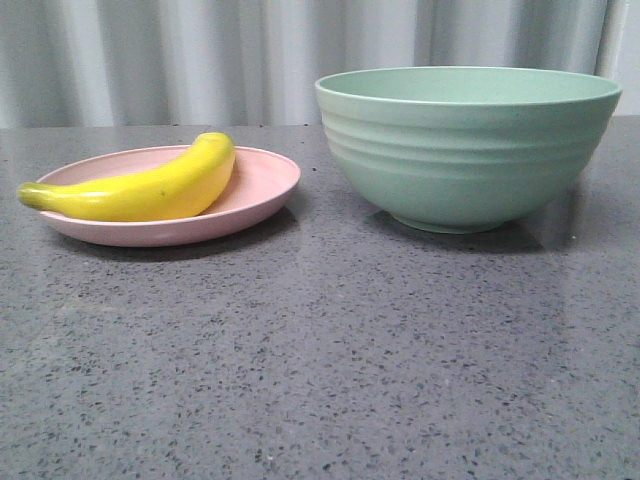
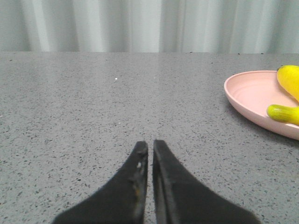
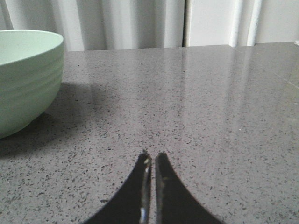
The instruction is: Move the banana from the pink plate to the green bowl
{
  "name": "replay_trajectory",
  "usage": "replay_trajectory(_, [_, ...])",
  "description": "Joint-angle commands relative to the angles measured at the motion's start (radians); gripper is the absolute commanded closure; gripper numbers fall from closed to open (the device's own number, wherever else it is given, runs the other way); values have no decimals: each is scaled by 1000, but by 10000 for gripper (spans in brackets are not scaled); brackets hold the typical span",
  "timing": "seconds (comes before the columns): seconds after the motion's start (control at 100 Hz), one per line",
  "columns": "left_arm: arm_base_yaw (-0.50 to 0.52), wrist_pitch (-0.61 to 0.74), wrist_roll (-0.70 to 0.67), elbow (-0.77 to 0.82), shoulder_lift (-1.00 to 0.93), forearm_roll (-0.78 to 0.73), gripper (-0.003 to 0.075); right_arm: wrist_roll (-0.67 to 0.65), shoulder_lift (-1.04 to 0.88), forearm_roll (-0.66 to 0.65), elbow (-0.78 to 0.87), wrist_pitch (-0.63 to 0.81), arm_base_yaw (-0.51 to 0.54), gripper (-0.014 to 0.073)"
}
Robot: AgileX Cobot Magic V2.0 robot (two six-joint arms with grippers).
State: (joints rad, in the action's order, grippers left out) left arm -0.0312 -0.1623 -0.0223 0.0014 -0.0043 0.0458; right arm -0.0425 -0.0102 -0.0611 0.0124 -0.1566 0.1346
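Observation:
The yellow banana (image 1: 140, 187) lies on the pink plate (image 1: 255, 195) at the left of the front view, its greenish stem end pointing left. The green bowl (image 1: 465, 145) stands upright to the right of the plate. Neither gripper shows in the front view. My left gripper (image 2: 150, 145) is shut and empty, low over the bare table, with the plate (image 2: 245, 95) and banana (image 2: 289, 81) off to one side. My right gripper (image 3: 153, 156) is shut and empty over the bare table, with the bowl (image 3: 25, 79) off to one side.
The grey speckled table (image 1: 320, 350) runs across all views. A pale curtain (image 1: 200, 50) hangs behind its far edge. A gap of bare table separates the plate and the bowl.

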Motion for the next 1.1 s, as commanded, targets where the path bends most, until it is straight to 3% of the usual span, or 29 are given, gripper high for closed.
replay_trajectory(0.0, [1,72,-8,26,-33,2,738,11,-19,-4,28,72,4,669])
replay_trajectory(0.55, [1,82,-8,12,-33,60,739,11,-19,42,24,84,4,669])
replay_trajectory(0.71, [1,46,-8,-69,-21,51,739,11,-19,61,-39,74,4,668])
replay_trajectory(0.86, [1,-21,2,-195,43,-16,739,11,8,61,-149,-29,4,668])
replay_trajectory(1.09, [1,-28,2,-330,211,-58,739,11,184,61,-299,-152,4,665])
